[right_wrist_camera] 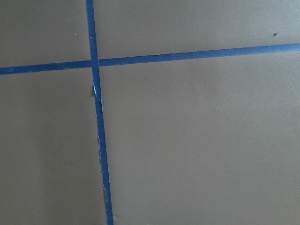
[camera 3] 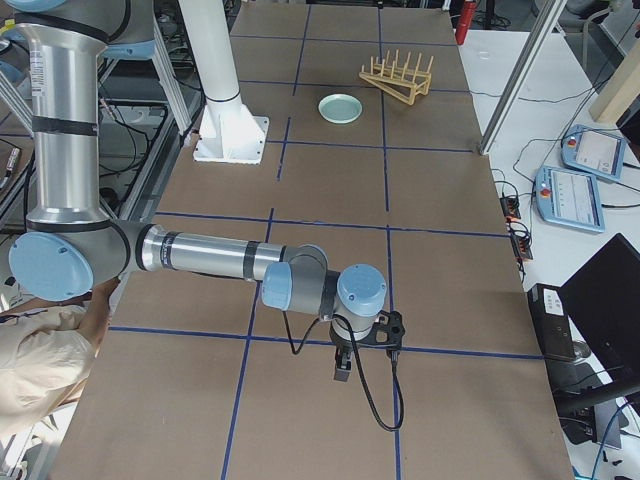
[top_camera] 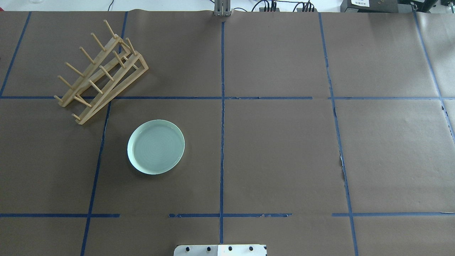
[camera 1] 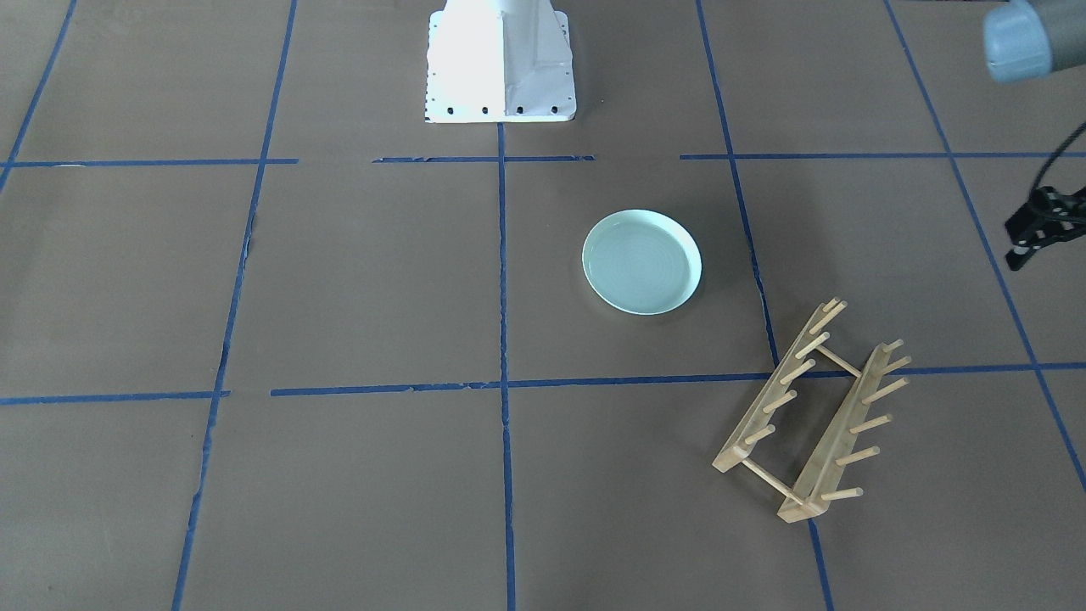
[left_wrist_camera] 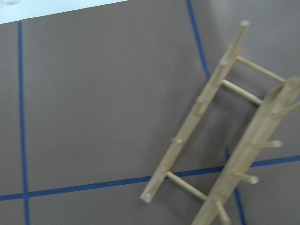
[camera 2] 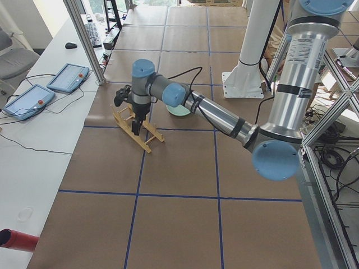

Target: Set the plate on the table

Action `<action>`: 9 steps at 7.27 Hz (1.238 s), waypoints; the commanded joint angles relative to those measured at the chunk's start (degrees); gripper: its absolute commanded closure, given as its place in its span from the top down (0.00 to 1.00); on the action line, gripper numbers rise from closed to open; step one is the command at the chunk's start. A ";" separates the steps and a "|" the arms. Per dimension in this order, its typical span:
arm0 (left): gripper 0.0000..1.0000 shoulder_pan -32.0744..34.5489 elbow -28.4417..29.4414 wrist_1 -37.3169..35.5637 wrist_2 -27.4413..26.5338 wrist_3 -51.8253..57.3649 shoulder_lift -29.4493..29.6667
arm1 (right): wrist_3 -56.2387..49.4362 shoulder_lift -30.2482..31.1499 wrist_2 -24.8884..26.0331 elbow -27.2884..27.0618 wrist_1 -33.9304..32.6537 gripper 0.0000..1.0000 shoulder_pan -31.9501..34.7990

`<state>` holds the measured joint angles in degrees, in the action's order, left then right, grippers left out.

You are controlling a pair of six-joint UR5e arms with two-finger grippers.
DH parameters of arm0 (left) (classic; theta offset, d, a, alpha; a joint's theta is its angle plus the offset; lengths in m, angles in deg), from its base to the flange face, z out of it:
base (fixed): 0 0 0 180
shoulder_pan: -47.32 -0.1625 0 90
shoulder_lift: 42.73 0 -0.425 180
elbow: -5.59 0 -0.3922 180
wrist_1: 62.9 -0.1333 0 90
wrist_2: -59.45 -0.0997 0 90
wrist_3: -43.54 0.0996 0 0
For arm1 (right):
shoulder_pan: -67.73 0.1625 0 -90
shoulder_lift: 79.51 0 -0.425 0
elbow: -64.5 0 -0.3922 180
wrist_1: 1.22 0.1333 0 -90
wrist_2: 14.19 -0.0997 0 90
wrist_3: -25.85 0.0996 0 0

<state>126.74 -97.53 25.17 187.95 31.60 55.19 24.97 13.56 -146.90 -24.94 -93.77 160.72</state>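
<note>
Plate [top_camera: 155, 147] flat on table [top_camera: 277, 149], well apart from left fingers [camera 2: 137, 122].

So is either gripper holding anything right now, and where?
Nothing held: the plate lies flat on the table, no gripper touching it. The left gripper hangs near the rack, the right gripper far off.

My table [camera 1: 356, 280] (brown paper, blue tape squares) carries the mint-green plate [camera 1: 641, 262] lying flat, with the wooden peg rack [camera 1: 836, 437] nearby.
</note>
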 commanded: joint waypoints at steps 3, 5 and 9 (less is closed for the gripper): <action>1.00 11.45 12.51 -8.97 6.50 21.08 -3.35 | 0.00 0.00 0.00 -0.04 0.00 1.00 0.00; 1.00 12.60 11.02 -9.86 6.67 21.35 -4.75 | 0.00 0.00 0.00 -0.04 0.00 1.00 0.00; 1.00 12.43 10.75 -9.49 7.11 21.17 -4.67 | 0.00 0.00 0.00 0.05 0.00 1.00 0.00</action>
<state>139.17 -86.77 15.61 194.96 52.69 50.56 24.97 13.56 -146.90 -24.89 -93.77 160.71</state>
